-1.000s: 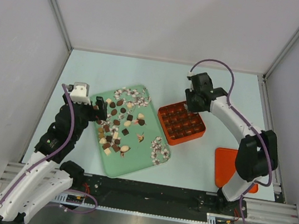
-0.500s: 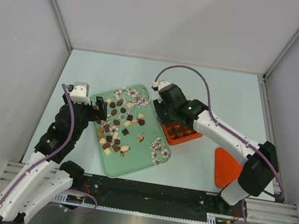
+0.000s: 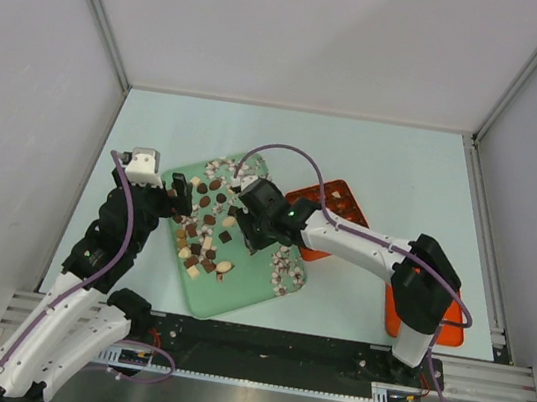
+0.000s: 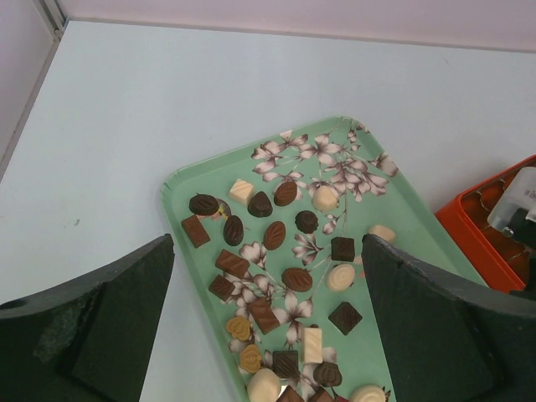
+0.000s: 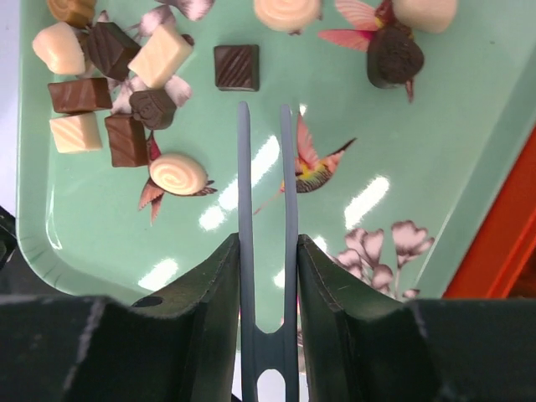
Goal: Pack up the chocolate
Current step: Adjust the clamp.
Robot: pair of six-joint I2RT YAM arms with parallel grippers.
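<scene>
Near edge: both arm bases, with an orange lid [image 3: 449, 329] lying flat beside the right one, partly hidden by that arm. Just beyond, a green flower-printed tray [image 3: 235, 292] sits askew on the pale table [image 3: 406, 161] and carries the chocolate [image 4: 297, 279] — many loose pieces, mostly dark brown, some lighter brown or cream, square, oval or round, scattered singly and in small clusters over the tray's left and middle. The left gripper [image 4: 266, 243] hangs over the tray's left edge with its 2 fingers spread wide and nothing between them; the pieces lie below and ahead of it. The right arm reaches across from the right, and the right gripper [image 5: 264, 109] hovers over the tray's right half. It carries 2 thin grey blades [image 5: 243, 167], nearly parallel, a narrow gap apart and holding nothing. 1 dark square piece [image 5: 236, 67] lies just ahead of the blade tips; 1 cream swirled round [image 5: 177, 173] lies just left of them. Beyond the tray's right corner stands the orange box [image 3: 347, 205], close against the tray — whether the 2 touch cannot be told — with the right arm crossing above it; whether its cells hold pieces cannot be told at this size.
</scene>
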